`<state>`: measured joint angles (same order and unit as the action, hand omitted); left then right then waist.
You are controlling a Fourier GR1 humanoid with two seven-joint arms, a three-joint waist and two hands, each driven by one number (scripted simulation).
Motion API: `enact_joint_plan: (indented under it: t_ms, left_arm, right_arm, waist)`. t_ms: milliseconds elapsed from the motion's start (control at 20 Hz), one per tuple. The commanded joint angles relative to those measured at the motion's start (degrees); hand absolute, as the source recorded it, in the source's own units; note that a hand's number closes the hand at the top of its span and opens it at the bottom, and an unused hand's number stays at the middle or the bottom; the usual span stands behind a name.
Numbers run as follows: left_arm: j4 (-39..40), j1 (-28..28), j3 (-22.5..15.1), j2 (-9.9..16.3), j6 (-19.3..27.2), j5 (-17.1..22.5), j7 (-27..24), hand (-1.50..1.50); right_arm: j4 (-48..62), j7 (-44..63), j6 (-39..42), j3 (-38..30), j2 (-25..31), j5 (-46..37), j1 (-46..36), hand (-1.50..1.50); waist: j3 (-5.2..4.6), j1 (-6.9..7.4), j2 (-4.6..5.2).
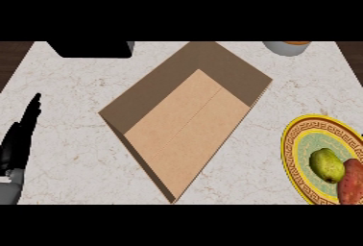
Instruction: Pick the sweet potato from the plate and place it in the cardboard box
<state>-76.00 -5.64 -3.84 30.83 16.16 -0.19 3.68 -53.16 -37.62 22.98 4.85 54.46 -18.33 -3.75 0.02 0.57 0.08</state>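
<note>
Nothing picked yet: the sweet potato (352,183) lies on the plate (296,144) at four o'clock.
I see my left hand (20,139) resting at nine o'clock, fingers straight and holding nothing; the cardboard box (186,115) at centre has nothing inside, and the right hand is out of view.

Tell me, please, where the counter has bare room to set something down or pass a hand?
Bare counter lies between the cardboard box and the left hand at the left edge, and between the box and the plate. The plate is crowded, holding the sweet potato and a green fruit.
</note>
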Motion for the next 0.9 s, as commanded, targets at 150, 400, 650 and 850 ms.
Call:
enact_joint_plan:
  t_ms: [150, 400, 650, 850]
  left_arm:
    - [-1.05, 0.11, 1.39, -3.44, -0.3, -3.79, 2.89, 0.0]
    - [2.0, 3.57, 4.51, -4.32, -2.3, -4.04, -4.62, 0.0]
    - [1.41, 0.33, 6.64, -4.82, -3.27, -6.03, -1.19, 0.0]
    - [1.34, -0.23, 6.7, -5.77, -4.28, -7.35, -0.8, 0.0]
  right_arm:
    - [-1.18, 0.34, 0.73, -2.12, -1.36, -4.92, 1.55, -1.5]
    - [-4.43, 3.86, 2.39, -3.54, -3.65, -6.4, 1.58, -1.5]
    - [-7.22, 3.92, 3.14, -4.45, -8.19, -7.8, 1.83, -1.5]
    - [-11.86, 2.12, 7.64, -7.24, -6.21, -6.05, 3.6, -1.5]
  waist:
    - [-0.03, -0.76, -0.12]
    - [-0.04, -0.57, -0.13]
    - [-0.04, -0.69, -0.12]
    - [-0.05, -0.81, -0.14]
